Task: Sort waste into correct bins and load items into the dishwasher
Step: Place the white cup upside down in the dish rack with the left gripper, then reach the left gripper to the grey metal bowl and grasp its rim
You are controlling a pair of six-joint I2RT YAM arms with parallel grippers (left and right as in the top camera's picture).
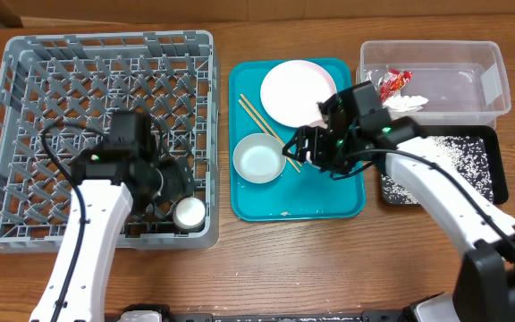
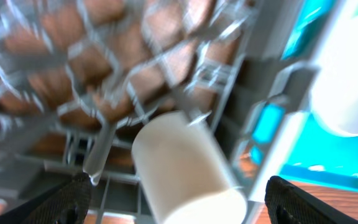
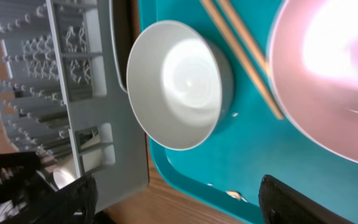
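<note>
**Dish rack** [image 1: 25, 80], left. The cup [image 1: 189, 213] lies in its near right corner, apparently tilted. It sits below and beside the jaws of the left gripper [image 2: 182, 198], which are spread wide and seem to touch nothing, though the wrist view is blurred. Risk: a finger brushing the loose cup could roll it or wedge it among the pegs.

**Teal tray** [image 1: 329, 204], centre. It carries the plate, bowl and chopsticks, none yet in the rack.

**Clear tub** [image 1: 499, 85] and **black tray** [image 1: 499, 183], right. The tub holds the wrapper [image 1: 393, 82] and tissue [image 1: 408, 104]; the black tray holds the grains [image 1: 459, 156].

**Plate** [image 1: 295, 89]. Its flat, thin rim is likely to slip from a pinch.

**Bowl** [image 3: 179, 84]. It lies just beside the chopsticks and could be knocked.

**Right gripper** [image 1: 291, 154]. The jaws are apart and empty, low over the tray between the bowl and plate.

**Chopsticks** [image 3: 247, 56]. They are thin and close beside the plate's edge, so a grip may catch only one or scatter both.
</note>
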